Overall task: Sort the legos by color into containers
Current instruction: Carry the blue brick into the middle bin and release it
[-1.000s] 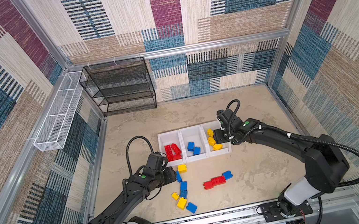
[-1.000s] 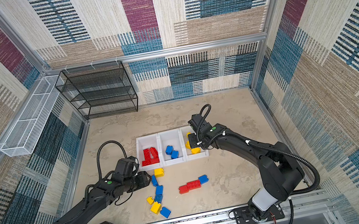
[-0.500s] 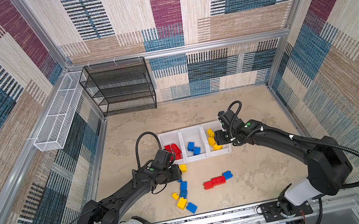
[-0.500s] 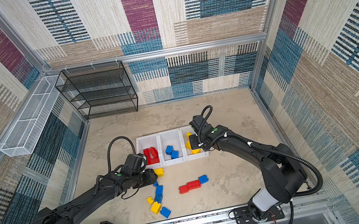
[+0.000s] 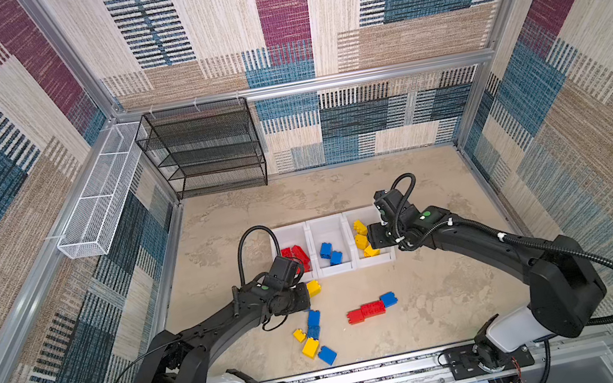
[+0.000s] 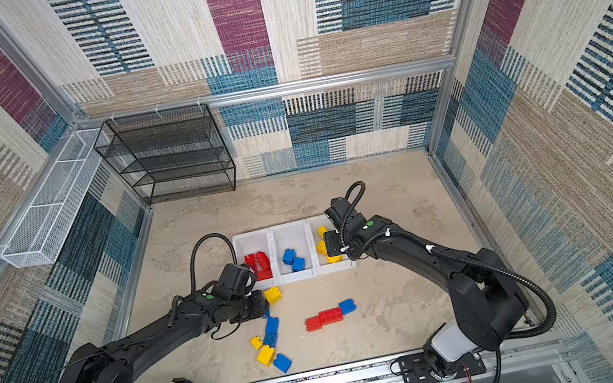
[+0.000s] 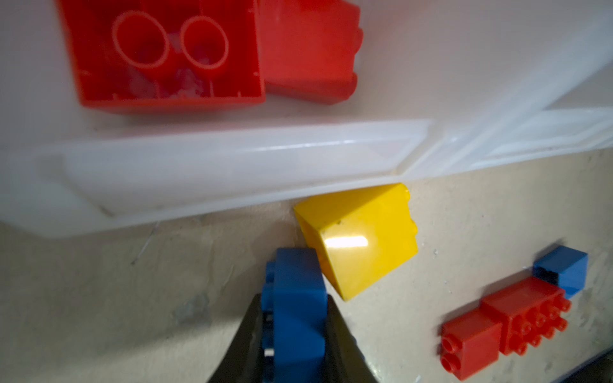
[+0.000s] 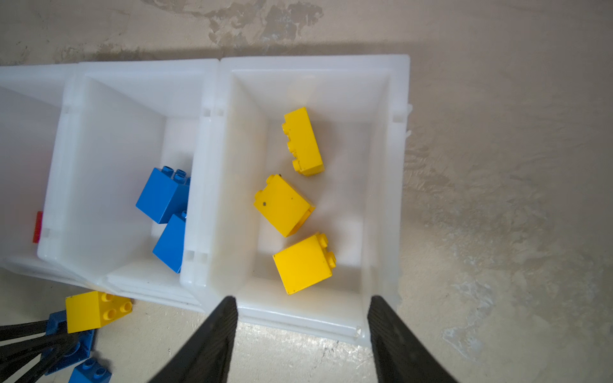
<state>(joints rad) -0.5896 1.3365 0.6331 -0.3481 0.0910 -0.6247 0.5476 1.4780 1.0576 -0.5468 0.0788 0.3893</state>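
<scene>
Three white containers (image 5: 307, 227) stand joined in a row. Red legos (image 5: 298, 253) lie in the left one, blue legos (image 5: 330, 252) in the middle one, yellow legos (image 8: 292, 205) in the right one. My left gripper (image 7: 293, 305) is shut on a blue lego (image 7: 295, 282) on the table in front of the left bin. That brick touches a yellow lego (image 7: 361, 238). My right gripper (image 8: 302, 300) hangs open and empty over the front rim of the yellow bin (image 8: 298, 318). More loose legos lie nearer the front: a red and blue row (image 5: 371, 309) and a blue and yellow cluster (image 5: 312, 339).
A black mesh rack (image 5: 205, 150) stands against the back wall at the left. A white wire basket (image 5: 100, 201) hangs on the left wall. The arms' base rail (image 5: 369, 376) runs along the front edge. Patterned walls close the table in on three sides.
My left gripper has slid a little to the right in front of the left bin and shut on the blue lego. The right arm has hardly moved.
</scene>
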